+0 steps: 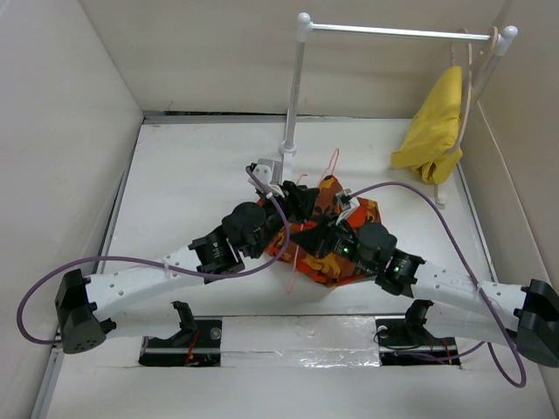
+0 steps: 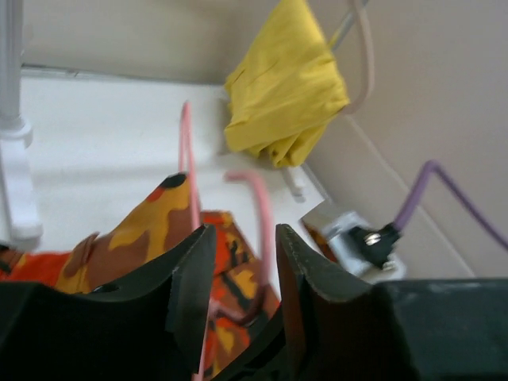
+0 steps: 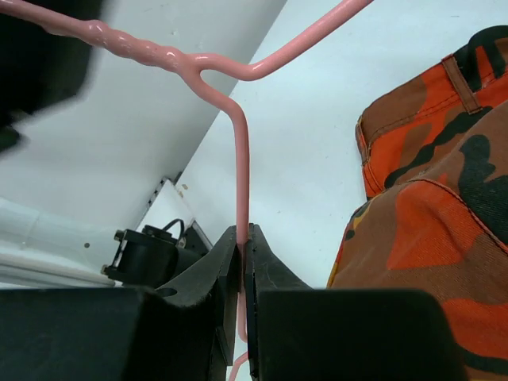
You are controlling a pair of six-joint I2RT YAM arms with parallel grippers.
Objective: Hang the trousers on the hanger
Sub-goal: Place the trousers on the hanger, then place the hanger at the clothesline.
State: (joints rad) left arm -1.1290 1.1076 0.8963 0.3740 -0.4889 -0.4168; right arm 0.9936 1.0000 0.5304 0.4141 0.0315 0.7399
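Trousers [image 1: 325, 264]: 1 pair in orange, red, yellow and black camouflage, draped over the hanger's bar above the table at mid-width, between the 2 arms' wrists and partly under them.
Hanger [image 1: 333, 164]: 1, salmon-pink wire, held up in the air with its hook toward the rail stand.
Right gripper [image 3: 243, 238]: fingers pressed together on the hanger's wire, pinching it; the trousers hang just beside it.
Left gripper [image 2: 244, 238]: fingers spread with a gap between them; pink wire shows through the gap, contact not discernible.
Yellow cloth [image 1: 434, 127]: 1, hanging at the rail's right end, well apart from the trousers.
Pale hanger [image 1: 472, 87]: 1, on the same rail, beside the yellow cloth.
Rail stand [image 1: 393, 32]: 1, white, at the table's far side.
Cables [image 1: 131, 260]: 2, purple, 1 per arm.
Table [image 1: 192, 192]: white, flat.
Walls [image 1: 210, 52]: 3 cream panels at left, far side and right.
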